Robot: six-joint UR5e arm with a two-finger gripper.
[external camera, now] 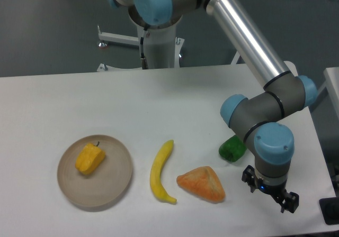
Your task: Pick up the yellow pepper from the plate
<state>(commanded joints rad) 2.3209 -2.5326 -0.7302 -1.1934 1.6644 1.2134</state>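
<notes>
Camera view: white table (79,99) bears the plate (114,184), with the yellow pepper (89,159) on its left half. Right of the plate lie a banana (159,172), then an orange lump (203,184), then a green pepper (232,148). Farthest right hangs the gripper (271,192), fingers parted, holding nothing.

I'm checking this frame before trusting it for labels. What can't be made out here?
- Green pepper: mostly hidden behind the arm's wrist joint.
- Claw: small, dark and seen from behind; open or shut is unclear.
- Yellow pepper on the plate: its far side is unseen.
- Table: front and side edges cut off.
</notes>
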